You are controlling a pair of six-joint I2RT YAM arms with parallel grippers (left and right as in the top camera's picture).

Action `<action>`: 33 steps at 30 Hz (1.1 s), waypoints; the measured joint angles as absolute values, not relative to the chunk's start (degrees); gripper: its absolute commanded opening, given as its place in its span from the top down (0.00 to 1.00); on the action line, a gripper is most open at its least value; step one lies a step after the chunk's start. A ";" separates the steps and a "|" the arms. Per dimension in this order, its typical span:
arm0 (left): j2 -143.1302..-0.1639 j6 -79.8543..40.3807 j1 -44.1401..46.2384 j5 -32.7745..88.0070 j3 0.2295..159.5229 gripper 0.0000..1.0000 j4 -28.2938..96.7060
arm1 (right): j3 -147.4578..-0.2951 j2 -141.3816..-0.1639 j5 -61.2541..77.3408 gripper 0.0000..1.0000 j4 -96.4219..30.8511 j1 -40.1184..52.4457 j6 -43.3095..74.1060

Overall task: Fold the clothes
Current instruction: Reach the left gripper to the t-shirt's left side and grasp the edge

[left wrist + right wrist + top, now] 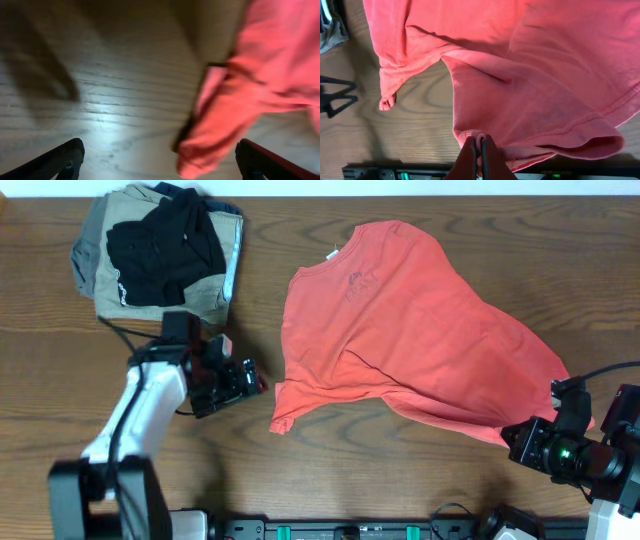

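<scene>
The red-orange T-shirt (400, 330) lies crumpled across the middle and right of the table, neck label toward the back. My right gripper (481, 142) is shut on a bunched hem edge of the shirt (530, 75) at the shirt's near right corner (515, 436). My left gripper (262, 383) is open and empty, just left of the shirt's near left sleeve tip (282, 420). In the left wrist view that sleeve (215, 145) lies between the spread fingers (160, 162), nearer the right finger.
A pile of folded khaki and grey garments (220, 270) with a black garment (160, 245) on top sits at the back left. A black rail (400, 530) runs along the table's front edge.
</scene>
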State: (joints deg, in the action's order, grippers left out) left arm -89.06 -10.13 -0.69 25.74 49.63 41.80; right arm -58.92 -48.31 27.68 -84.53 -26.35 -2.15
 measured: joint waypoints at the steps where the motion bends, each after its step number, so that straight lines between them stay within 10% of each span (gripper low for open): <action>1: -90.30 -10.33 0.16 24.56 49.63 0.02 41.54 | -58.92 -48.31 27.68 0.99 -84.51 -26.35 -2.15; 33: -93.27 -21.21 24.18 14.63 49.63 0.02 46.94 | -58.92 -48.31 27.66 0.99 -84.53 -26.35 -2.15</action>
